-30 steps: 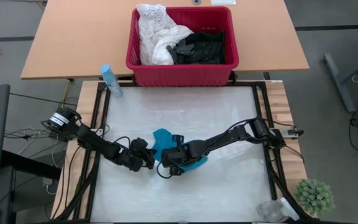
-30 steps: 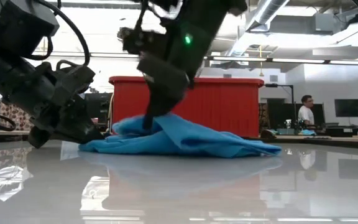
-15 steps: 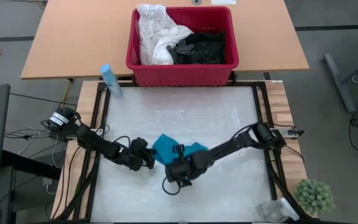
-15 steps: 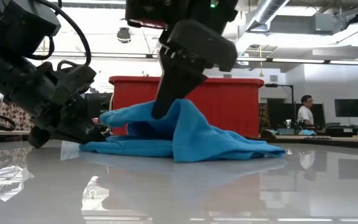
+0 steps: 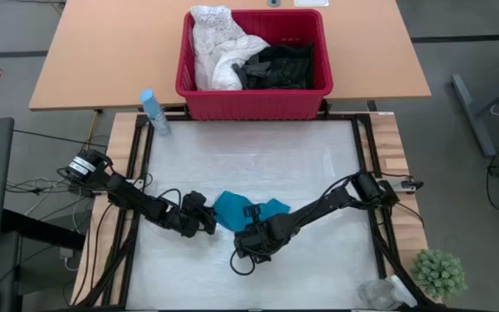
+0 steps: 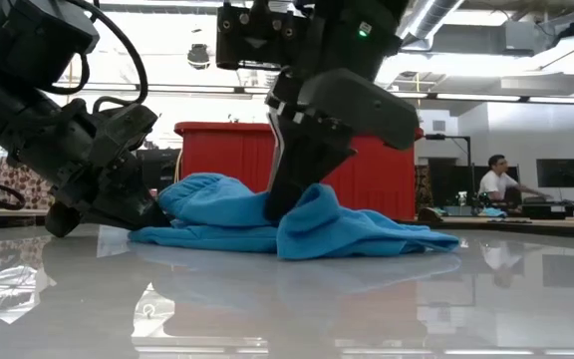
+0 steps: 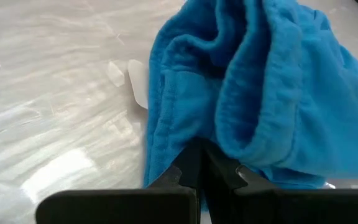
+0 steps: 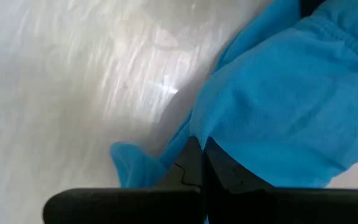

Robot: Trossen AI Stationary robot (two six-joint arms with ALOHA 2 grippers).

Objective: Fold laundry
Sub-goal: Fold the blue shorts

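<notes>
A small teal garment (image 5: 232, 210) lies bunched on the white table top, left of centre and toward the near edge. My left gripper (image 5: 208, 224) is at its left end, shut on it, low over the table (image 6: 143, 211). My right gripper (image 5: 251, 241) is at the garment's near side, shut on a raised fold (image 6: 287, 204). The garment's right part (image 6: 397, 237) lies flat on the table. The other laundry, a white lacy piece (image 5: 215, 48) and black pieces (image 5: 280, 65), sits in the red basket (image 5: 254, 102). My left gripper pinches the teal garment's left edge (image 7: 166, 155) between its two fingers, slanting down from the table's left. That end rests on the table; how many layers are caught, I cannot tell. My right gripper pinches a fold of the garment (image 8: 229, 143) between its two fingers, coming steeply from above and from the right. The cloth drapes slack from the fingers into a rounded roll (image 6: 317, 227) that rests on the table.
The red basket stands on the wooden table beyond the far edge. A blue spray bottle (image 5: 152, 111) lies at the far left corner, a small green plant (image 5: 438, 270) at the near right. A person (image 6: 496, 179) sits in the room behind.
My right gripper has gone toward the table's near edge and a little down, rolling as it went, with the teal fold in its fingers. The fold has been drawn over toward the near side and now sags in a roll on the table. The left end stayed put.
</notes>
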